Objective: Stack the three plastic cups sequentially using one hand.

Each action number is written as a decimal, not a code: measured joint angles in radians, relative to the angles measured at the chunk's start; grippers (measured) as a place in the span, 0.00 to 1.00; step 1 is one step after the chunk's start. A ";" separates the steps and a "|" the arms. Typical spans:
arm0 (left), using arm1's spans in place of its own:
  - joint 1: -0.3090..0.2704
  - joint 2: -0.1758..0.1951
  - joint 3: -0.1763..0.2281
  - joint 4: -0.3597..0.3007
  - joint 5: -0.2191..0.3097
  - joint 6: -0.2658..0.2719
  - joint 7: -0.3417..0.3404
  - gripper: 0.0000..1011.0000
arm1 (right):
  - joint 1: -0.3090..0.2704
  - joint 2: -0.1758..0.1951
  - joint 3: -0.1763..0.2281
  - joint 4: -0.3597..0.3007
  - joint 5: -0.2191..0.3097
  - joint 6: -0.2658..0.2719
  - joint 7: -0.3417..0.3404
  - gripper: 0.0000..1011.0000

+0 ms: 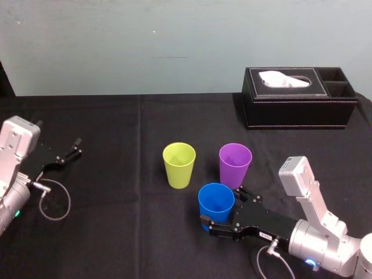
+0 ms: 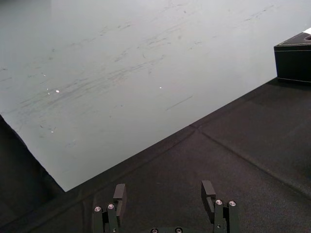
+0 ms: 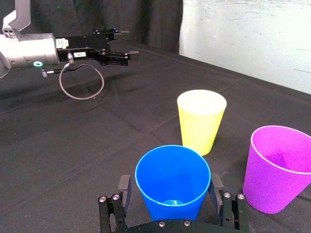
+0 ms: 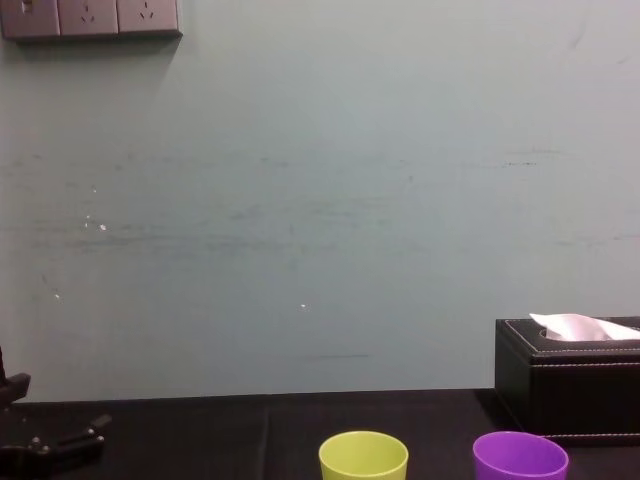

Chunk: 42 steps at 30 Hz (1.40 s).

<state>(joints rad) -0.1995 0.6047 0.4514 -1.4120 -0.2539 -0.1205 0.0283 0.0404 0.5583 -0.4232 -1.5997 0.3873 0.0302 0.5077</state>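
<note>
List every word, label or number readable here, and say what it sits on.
No text is readable.
White label on the right gripper: too small to read.
White labels on the left gripper: too small to read.
Blue cup, yellow-green cup, purple cup, tissue box: no print seen.

Three same-sized tapered plastic cups, smooth-walled, all upright with mouths up, standing apart from one another on the black tabletop (image 1: 116, 232). The yellow-green cup (image 1: 179, 165) is at centre, the purple cup (image 1: 235, 164) just to its right, and the blue cup (image 1: 216, 202) nearest the robot, in front of the gap between the other two. Right gripper (image 1: 223, 207), black, two-fingered, small white label, silver wrist: set low at the blue cup, fingers (image 3: 123, 187) spread to either side of its lower wall with a slight gap on each side.
</note>
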 joint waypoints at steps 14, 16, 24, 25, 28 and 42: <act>0.000 0.000 0.000 0.000 0.000 0.000 0.000 1.00 | -0.002 0.001 0.003 -0.002 0.005 -0.002 0.002 0.82; 0.000 0.000 0.000 0.000 0.000 0.000 0.000 1.00 | -0.003 0.001 0.003 -0.002 0.005 -0.002 0.002 0.78; 0.000 0.000 0.000 0.000 0.000 0.000 0.000 1.00 | -0.003 0.002 0.004 -0.003 0.006 -0.003 0.003 0.73; 0.000 0.000 0.000 0.000 0.000 0.000 0.000 1.00 | -0.003 0.002 0.004 -0.003 0.006 -0.003 0.003 0.73; 0.000 0.000 0.000 0.000 0.000 0.000 0.000 1.00 | -0.004 0.002 0.004 -0.003 0.006 -0.004 0.003 0.72; 0.000 0.000 0.000 0.000 0.000 0.000 0.000 1.00 | -0.004 0.002 0.004 -0.003 0.007 -0.004 0.004 0.72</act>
<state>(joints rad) -0.1996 0.6047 0.4514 -1.4120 -0.2539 -0.1205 0.0283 0.0364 0.5604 -0.4190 -1.6029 0.3945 0.0265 0.5121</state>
